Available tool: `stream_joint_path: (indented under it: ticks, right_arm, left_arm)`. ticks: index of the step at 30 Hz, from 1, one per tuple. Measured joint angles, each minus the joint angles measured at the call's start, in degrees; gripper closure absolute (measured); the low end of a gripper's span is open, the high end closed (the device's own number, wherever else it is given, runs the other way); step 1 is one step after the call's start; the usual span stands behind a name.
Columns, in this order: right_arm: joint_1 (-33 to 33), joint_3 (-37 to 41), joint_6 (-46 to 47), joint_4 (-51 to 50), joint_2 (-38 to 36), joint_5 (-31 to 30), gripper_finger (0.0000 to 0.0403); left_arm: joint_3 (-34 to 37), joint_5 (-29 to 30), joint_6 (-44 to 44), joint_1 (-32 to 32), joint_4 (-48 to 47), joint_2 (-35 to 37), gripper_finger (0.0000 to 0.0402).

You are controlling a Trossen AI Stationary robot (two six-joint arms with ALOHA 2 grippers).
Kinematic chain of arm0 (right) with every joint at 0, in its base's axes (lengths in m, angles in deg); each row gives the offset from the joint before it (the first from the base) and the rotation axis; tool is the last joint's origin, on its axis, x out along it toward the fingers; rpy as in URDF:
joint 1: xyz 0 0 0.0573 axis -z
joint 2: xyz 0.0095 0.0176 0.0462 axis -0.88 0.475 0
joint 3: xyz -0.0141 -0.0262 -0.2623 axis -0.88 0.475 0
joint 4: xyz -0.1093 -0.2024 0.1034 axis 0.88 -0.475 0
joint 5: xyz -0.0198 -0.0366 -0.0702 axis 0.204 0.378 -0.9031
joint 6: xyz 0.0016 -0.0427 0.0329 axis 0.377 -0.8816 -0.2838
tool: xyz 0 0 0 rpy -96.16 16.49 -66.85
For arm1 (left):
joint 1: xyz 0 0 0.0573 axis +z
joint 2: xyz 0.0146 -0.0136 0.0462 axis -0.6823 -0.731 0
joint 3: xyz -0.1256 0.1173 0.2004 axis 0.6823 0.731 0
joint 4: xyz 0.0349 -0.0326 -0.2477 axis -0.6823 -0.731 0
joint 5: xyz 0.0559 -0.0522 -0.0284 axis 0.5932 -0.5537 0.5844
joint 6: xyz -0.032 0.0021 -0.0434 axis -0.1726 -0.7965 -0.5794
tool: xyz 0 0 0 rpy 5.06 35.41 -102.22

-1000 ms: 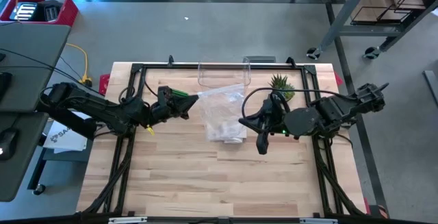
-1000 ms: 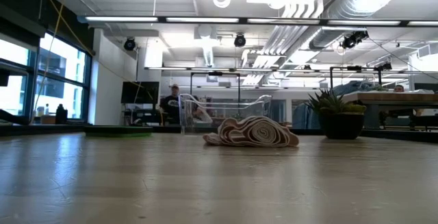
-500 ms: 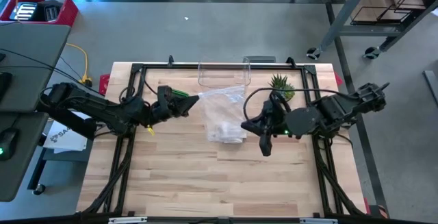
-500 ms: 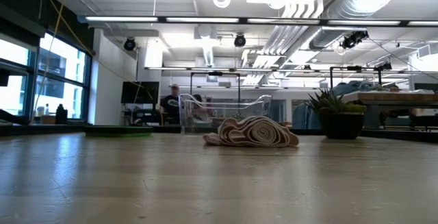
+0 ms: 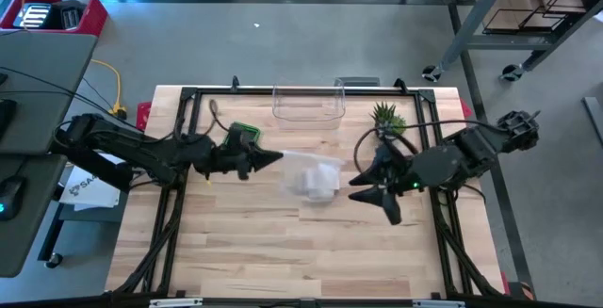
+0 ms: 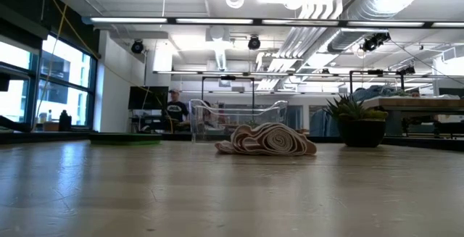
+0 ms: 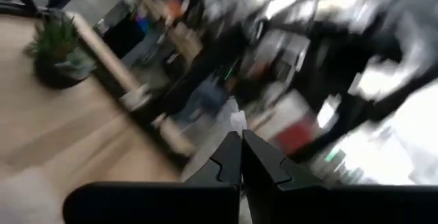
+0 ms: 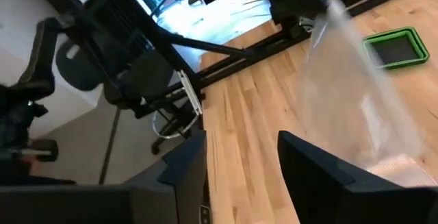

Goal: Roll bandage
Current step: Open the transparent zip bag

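The bandage (image 5: 316,178) is a pale, thin strip. Most of it lies as a loose coiled heap (image 6: 267,140) on the middle of the wooden table. One length (image 8: 356,94) rises from the heap to my left gripper (image 5: 273,157), which is shut on it above the table, left of the heap. My right gripper (image 5: 373,195) hangs open to the right of the heap with nothing between its fingers (image 8: 304,172). My left gripper pinches the bandage's free end (image 5: 282,158) between its two shut fingers (image 7: 233,157). It comes at it level from the table's left. The strip slopes down from the fingertips to the heap, which rests on the table. One layer or several, I cannot tell.
A clear plastic box (image 5: 306,105) stands at the far edge, with a small potted plant (image 5: 386,118) to its right. A green tray (image 5: 243,132) lies under my left arm. Black frame rails (image 5: 188,120) run along the table's sides.
My right gripper has opened, let go of the bandage and drawn away toward the table's right edge. The wide sheet that was spread between the grippers has sunk and narrowed to a strip. My left gripper has rolled about its own line while sinking a little and shifting slightly toward the table's front.
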Motion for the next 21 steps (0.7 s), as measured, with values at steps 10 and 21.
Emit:
stream_joint_path:
  ticks: [10, 21]
  right_arm:
    - [5.11, -0.02, -10.78, 1.64, 5.23, 3.73, 0.0229]
    - [7.76, -0.02, -19.91, 3.73, 8.45, -6.16, 0.0238]
  left_arm:
    - [-34.15, -7.59, 31.49, -0.09, -43.93, -14.40, 0.0401]
    - [-51.61, -7.50, 42.64, -1.16, -57.45, -25.96, 0.0401]
